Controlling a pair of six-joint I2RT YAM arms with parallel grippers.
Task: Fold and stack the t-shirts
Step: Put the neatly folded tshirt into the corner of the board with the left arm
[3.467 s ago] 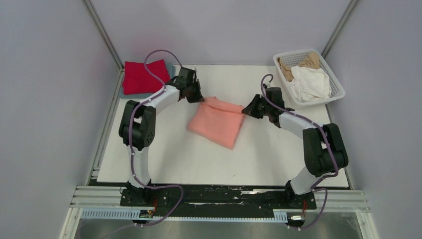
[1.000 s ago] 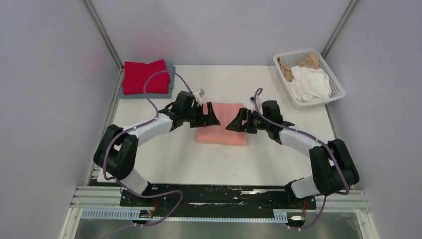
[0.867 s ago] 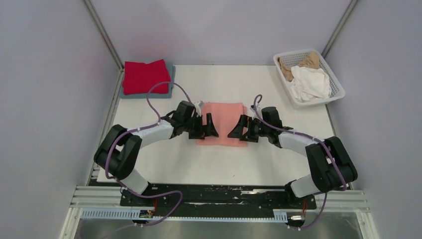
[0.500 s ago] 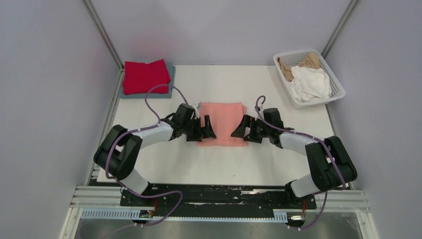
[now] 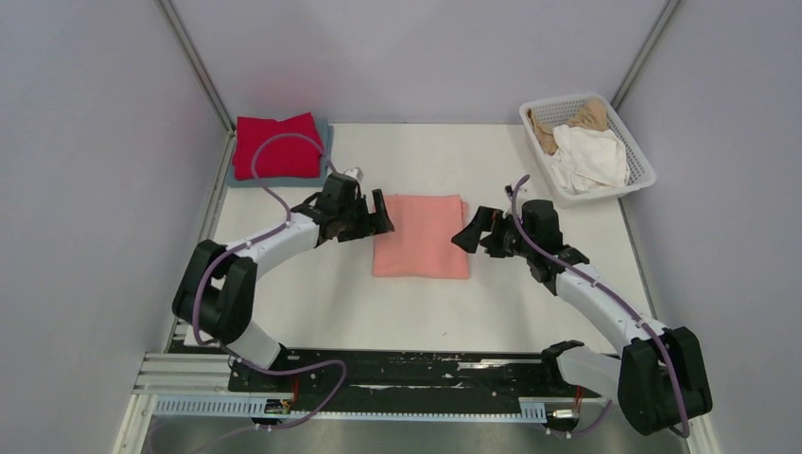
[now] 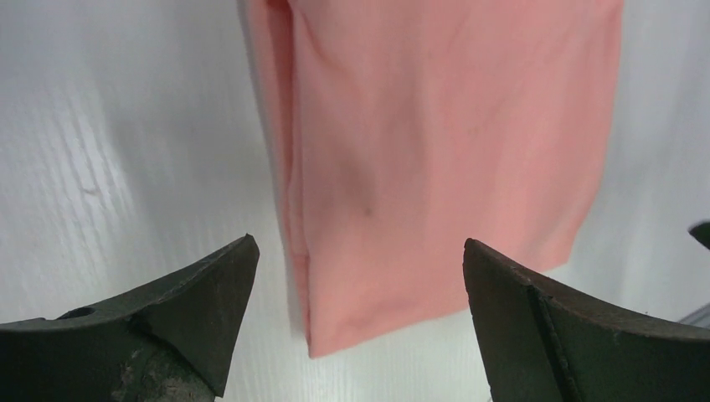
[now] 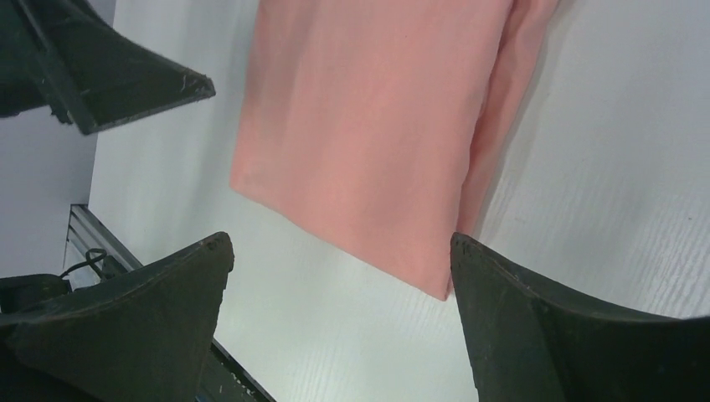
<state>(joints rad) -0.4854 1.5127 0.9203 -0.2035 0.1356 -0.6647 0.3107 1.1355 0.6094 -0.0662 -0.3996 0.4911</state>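
Open passage around the salmon-pink shirt [image 5: 421, 235] — basket [image 5: 610, 188] well apart

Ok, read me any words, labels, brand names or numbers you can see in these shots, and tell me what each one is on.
None can be read. No print, tag or logo shows on the salmon-pink t-shirt, the red t-shirt or the basket, in the top view or either wrist view.
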